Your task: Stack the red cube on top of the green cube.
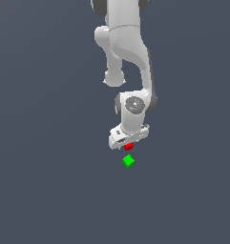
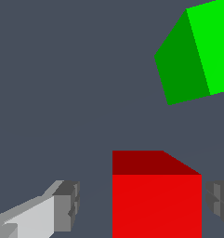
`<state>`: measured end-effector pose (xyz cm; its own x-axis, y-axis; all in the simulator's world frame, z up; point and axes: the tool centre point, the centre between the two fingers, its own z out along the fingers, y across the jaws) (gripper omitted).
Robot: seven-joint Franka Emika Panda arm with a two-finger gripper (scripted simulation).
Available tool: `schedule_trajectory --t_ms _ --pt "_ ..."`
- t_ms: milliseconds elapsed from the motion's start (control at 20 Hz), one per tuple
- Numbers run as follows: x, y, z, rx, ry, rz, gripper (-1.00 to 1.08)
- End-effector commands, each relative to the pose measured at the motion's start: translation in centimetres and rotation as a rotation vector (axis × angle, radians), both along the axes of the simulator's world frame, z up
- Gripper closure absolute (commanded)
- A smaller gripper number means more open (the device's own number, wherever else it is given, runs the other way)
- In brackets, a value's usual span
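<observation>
The red cube lies on the dark floor right under my white gripper. In the wrist view the red cube sits between the two grey fingertips. My gripper is open around it: one pad has a clear gap to the cube, the other is almost at its side. The green cube rests on the floor a short way in front of the red one, apart from it. It is turned at an angle, and the wrist view shows the green cube beyond the red one.
The white arm reaches down from the upper part of the exterior view. A plain dark grey floor spreads all around the two cubes.
</observation>
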<state>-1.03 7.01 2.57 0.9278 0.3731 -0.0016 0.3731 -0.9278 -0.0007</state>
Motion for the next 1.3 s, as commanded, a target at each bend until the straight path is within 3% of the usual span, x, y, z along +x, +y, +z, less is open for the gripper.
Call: schedule_trajectory --t_ms 0,100,150,800,1250 --pt "0.1 0.0 -0.5 0.000 -0.002 0.001 -0.92" --pt "0.1 0.0 -0.6 0.000 -0.002 0.001 -0.92" --pt "0.1 0.0 -0.6 0.000 -0.002 0.001 1.08" --pt "0.1 0.0 -0.3 0.000 -0.002 0.001 1.08" --pt "0.0 0.0 3.9 0.000 -0.002 0.001 1.08"
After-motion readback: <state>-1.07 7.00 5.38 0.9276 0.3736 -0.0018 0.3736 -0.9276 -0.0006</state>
